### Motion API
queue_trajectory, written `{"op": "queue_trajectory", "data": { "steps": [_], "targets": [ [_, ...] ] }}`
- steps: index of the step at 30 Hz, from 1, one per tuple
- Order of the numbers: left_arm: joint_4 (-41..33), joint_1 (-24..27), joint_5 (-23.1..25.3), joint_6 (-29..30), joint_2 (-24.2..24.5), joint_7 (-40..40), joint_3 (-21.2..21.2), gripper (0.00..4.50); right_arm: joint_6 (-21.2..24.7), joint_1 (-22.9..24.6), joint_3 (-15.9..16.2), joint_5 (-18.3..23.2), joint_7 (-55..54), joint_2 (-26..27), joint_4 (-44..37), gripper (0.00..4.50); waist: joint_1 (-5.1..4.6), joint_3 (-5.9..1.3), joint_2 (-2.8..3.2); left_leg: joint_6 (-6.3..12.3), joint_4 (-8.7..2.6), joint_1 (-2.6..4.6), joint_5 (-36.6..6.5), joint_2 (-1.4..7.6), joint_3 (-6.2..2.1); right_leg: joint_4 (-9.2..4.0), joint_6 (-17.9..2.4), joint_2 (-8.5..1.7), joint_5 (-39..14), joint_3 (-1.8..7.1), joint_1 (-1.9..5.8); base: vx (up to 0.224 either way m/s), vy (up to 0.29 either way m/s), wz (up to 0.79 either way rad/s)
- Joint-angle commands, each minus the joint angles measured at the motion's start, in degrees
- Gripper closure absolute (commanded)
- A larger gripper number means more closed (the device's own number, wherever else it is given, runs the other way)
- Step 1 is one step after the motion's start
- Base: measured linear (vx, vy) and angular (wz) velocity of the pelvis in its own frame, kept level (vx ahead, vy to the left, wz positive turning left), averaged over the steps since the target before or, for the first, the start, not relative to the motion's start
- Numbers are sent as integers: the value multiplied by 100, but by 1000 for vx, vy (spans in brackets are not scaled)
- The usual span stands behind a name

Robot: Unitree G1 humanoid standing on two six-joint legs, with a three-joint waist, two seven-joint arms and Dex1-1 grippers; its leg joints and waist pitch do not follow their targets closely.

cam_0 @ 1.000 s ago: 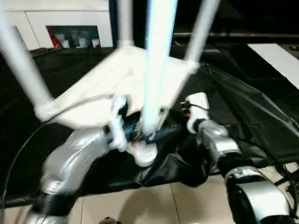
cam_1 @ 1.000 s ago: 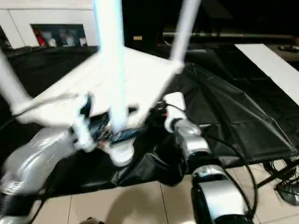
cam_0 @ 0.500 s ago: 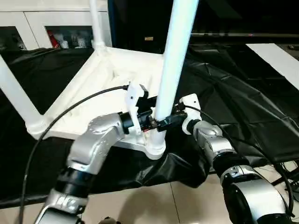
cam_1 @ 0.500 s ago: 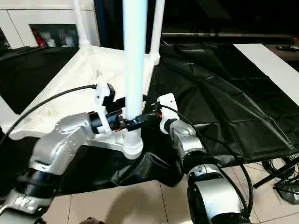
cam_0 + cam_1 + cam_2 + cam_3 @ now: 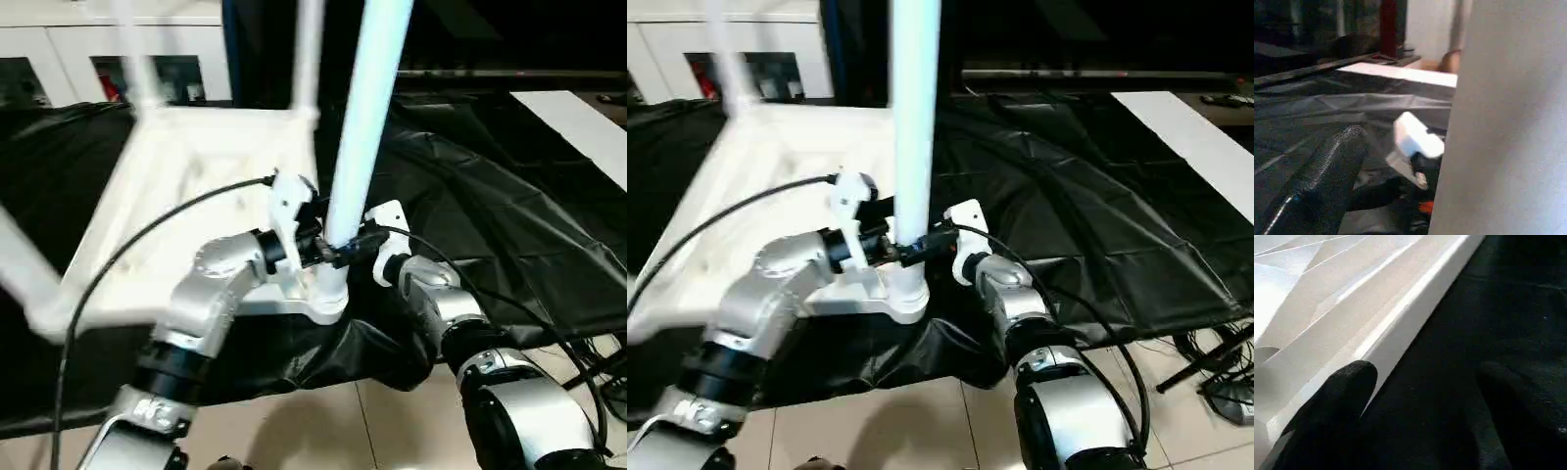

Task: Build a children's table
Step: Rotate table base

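Black cloth covers the tabletop (image 5: 509, 215), where the children's table (image 5: 186, 186) lies upside down, legs pointing up. At its near corner the left gripper (image 5: 328, 253) has its jaws spread wide around the near leg (image 5: 362, 127). The right gripper (image 5: 358, 247), jaws wide, sits beside that corner, holding nothing.

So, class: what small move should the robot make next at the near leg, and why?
Probably close the left hand on the near leg just above its corner socket and press down. The leg stands upright there, and the right hand is open beside it, holding nothing.
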Motion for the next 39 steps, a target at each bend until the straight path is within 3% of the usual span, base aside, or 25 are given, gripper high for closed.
{"op": "queue_trajectory", "data": {
  "steps": [1, 5, 6, 12, 15, 17, 20, 22, 24, 26, 28, 32, 35, 36, 37, 39],
  "targets": [
    [231, -83, 251, -143, 33, 224, -37, 3, -180, -125, 50, -75, -211, 138, 135, 64, 62, -429, 67, 175, -360, 93, -603, 168, -34, -426, -1513, -528, 847, 291, 269, 0, 0, 0],
    [620, -25, 741, -677, 490, 323, 4, 3, -336, -161, -518, 284, -818, -130, -32, 64, 75, -446, 79, 158, -358, 93, -541, 166, -40, -414, -1426, -523, 961, 296, 267, 0, 0, 0],
    [604, 19, 740, -650, 560, 298, 39, 3, -329, -105, -540, 323, -729, -160, -136, 64, 86, -447, 106, 150, -352, 97, -542, 163, -35, -404, -1409, -519, 1060, 295, 265, 0, 0, 0],
    [122, 354, 371, -272, 788, -90, 264, 3, -210, 303, -604, 517, -280, -294, -889, 64, 109, -452, 93, 236, -343, 74, -475, 153, -26, -382, -1409, -504, 1342, 289, 269, 0, 0, 0],
    [72, 656, 310, -287, 1032, 61, 522, 3, -17, 934, -609, 662, -10, -553, -1873, 64, 155, -447, 122, 278, -345, 75, -471, 163, -34, -379, -1367, -497, 1428, 289, 258, 0, 0, 0],
    [-94, 854, 156, -292, 1073, 113, 643, 3, 106, 1200, -623, 695, -74, -662, -2309, 64, 176, -430, 101, 196, -365, 86, -590, 156, -29, -413, -1331, -486, 1212, 289, 256, 0, 0, 0],
    [-997, 1473, -158, -240, 945, 230, 899, 3, 413, 1680, -525, 533, -197, -820, -3054, 64, 180, -394, 141, -16, -400, 88, -919, 177, -36, -465, -1223, -486, 711, 302, 249, 0, 0, 0],
    [-1295, 1694, -197, -161, 896, 307, 968, 3, 472, 1851, -452, 415, -223, -864, -3292, 64, 177, -384, 138, -21, -393, 99, -996, 146, -10, -500, -1213, -456, 487, 314, 214, 0, 0, 0],
    [-1659, 2059, -214, -43, 834, 534, 1065, 3, 630, 2125, -413, 358, -261, -861, -3634, 64, 182, -355, 131, -44, -416, 86, -1111, 168, -16, -526, -1164, -467, 222, 318, 210, 0, 0, 0],
    [-1805, 2363, -168, -203, 884, 582, 1067, 3, 831, 2369, -443, 442, -291, -822, -3978, 64, 180, -340, 129, -30, -438, 87, -1255, 156, -20, -579, -1003, -465, -230, 335, 187, 0, 0, 0],
    [-2212, 2760, -622, -102, 989, 184, 1066, 3, 1018, 2552, -412, 537, -344, -854, -4233, 64, 182, -351, 124, -55, -440, 82, -1197, 154, -25, -576, -946, -455, -289, 339, 178, 0, 0, 0],
    [-2530, 3043, -947, 345, 1170, -11, 1204, 3, 1179, 2684, -356, 552, -325, -918, -4464, 64, 175, -340, 157, -100, -441, 90, -1182, 143, -11, -557, -939, -423, -146, 343, 136, 0, 0, 0],
    [-2485, 3186, -842, 293, 1232, 165, 1512, 3, 1192, 2768, -325, 428, -318, -977, -4590, 64, 155, -315, 186, -136, -454, 81, -1344, 128, -15, -602, -840, -419, -393, 352, 138, 0, 0, 0],
    [-2364, 3270, -659, 133, 1219, 476, 1735, 3, 1230, 2825, -334, 355, -396, -991, -4684, 64, 155, -327, 182, -141, -446, 85, -1322, 126, -18, -599, -800, -413, -345, 354, 146, 0, 0, 0],
    [-2145, 3351, -181, 16, 1208, 1112, 1935, 3, 1279, 2880, -351, 269, -540, -999, -4771, 64, 151, -327, 202, -142, -448, 80, -1293, 128, -26, -604, -774, -404, -290, 351, 147, 0, 0, 0],
    [-2149, 3454, 13, -102, 1086, 1618, 2109, 3, 1314, 2926, -358, 255, -667, -971, -4838, 64, 122, -348, 185, -122, -431, 68, -1174, 116, -35, -584, -696, -396, -63, 340, 179, 0, 0, 0]
  ]
}}
